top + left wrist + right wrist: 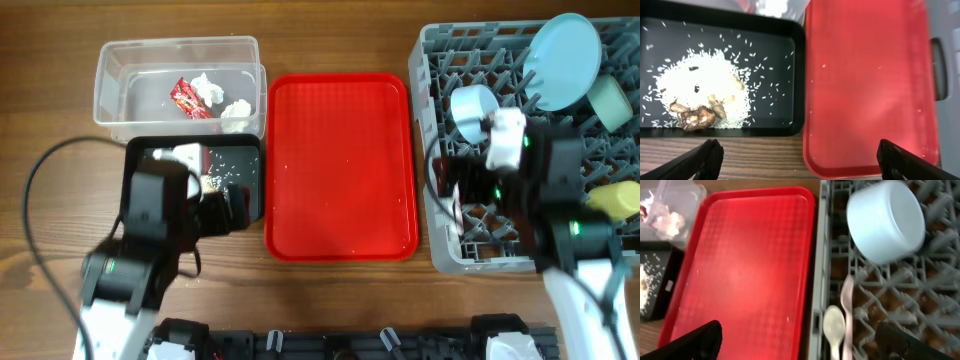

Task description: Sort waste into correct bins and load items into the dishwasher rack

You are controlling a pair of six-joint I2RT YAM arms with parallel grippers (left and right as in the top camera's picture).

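Over the wooden surface (330, 30), left hand (800, 155) and right hand (800, 335) are hovering spread and empty; loading seemingly finished, withdrawal next.

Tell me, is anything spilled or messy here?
Only a little. A few white crumbs lie stray on the red tray, outside the black tray that holds the rice pile. Nothing else stands out.
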